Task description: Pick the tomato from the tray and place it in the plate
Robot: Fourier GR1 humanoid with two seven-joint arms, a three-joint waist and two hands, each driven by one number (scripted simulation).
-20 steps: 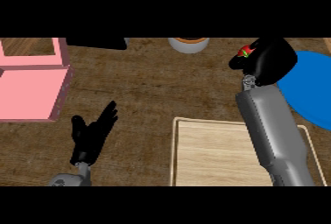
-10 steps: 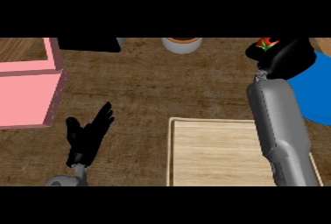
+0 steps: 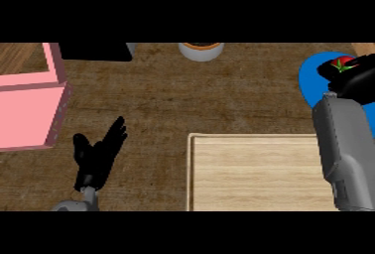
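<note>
My right hand (image 3: 355, 82) has its fingers curled round the tomato (image 3: 342, 63), held over the blue plate (image 3: 311, 82). Tomato's likely light, smooth, easily bruised, so I'd cup its sides. Left hand (image 3: 97, 154) rests, fingers straight, above the bench (image 3: 219, 99).

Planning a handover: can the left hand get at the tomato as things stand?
Probably not. The left hand rests open at lower left, while the tomato sits in the right hand over the blue plate, across the tray.
</note>
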